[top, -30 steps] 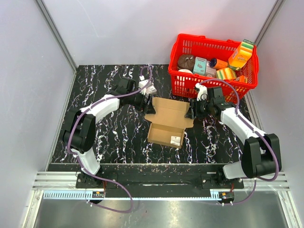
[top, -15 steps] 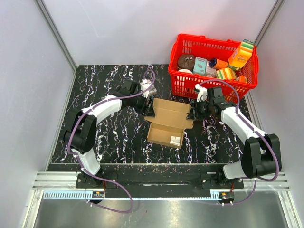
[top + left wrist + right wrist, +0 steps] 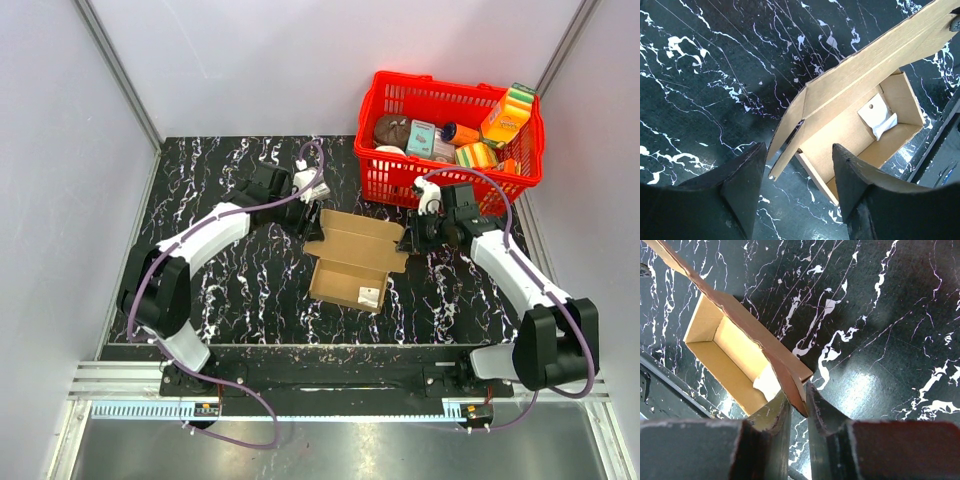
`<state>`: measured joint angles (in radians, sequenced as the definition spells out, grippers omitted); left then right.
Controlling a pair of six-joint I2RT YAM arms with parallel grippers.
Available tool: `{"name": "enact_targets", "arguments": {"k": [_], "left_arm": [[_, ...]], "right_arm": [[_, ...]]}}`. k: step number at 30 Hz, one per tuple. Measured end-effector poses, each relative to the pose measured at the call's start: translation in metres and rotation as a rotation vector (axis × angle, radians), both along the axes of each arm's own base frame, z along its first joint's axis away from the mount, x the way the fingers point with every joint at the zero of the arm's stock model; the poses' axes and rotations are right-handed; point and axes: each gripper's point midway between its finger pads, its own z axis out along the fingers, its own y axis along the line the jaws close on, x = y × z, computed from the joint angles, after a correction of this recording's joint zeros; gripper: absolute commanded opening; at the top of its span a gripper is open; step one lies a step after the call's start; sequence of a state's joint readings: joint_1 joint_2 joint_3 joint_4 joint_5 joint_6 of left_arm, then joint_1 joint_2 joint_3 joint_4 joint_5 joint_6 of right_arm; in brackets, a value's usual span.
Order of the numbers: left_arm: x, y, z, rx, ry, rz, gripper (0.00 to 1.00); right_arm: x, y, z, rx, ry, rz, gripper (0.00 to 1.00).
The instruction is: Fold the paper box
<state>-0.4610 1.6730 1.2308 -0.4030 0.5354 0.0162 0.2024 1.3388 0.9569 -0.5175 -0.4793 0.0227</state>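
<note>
The box [image 3: 350, 262] lies in the middle of the table [image 3: 250, 300], half made. Its shallow tray is on the near side with the walls already up, and its lid [image 3: 358, 232] is thrown open toward the far side. A small white piece [image 3: 370, 296] sits in the tray's near right corner.

The right gripper [image 3: 796, 392] is at the right end of the lid. Its jaws have closed to a narrow slit, and the lid's side flap [image 3: 790, 380] is pinched between them. This probably pins that end so the flap can be creased or the lid steered over the tray.

The left gripper [image 3: 799, 150] is at the lid's far left corner. Its jaws stand wide, one finger on each side of the left flap [image 3: 787, 145], and neither looks to be touching it. It holds nothing, and seems placed to take the matching flap so both ends can move together.

At the far right, very close to the box, a red basket [image 3: 385, 180] holds printed packs. It is just behind the right gripper.
</note>
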Motion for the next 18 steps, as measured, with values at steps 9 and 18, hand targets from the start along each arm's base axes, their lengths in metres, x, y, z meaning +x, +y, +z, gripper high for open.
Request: {"name": "enact_targets", "arguments": {"k": [9, 18], "left_arm": [[-0.0073, -0.0061, 0.0091, 0.015, -0.026, -0.004, 0.57], [-0.0084, -0.0059, 0.0097, 0.049, -0.047, 0.013, 0.54]], "right_arm": [[-0.0012, -0.0008, 0.0086, 0.008, -0.019, -0.017, 0.18], [-0.0075, -0.0008, 0.0083, 0.024, -0.014, -0.036, 0.16]]}}
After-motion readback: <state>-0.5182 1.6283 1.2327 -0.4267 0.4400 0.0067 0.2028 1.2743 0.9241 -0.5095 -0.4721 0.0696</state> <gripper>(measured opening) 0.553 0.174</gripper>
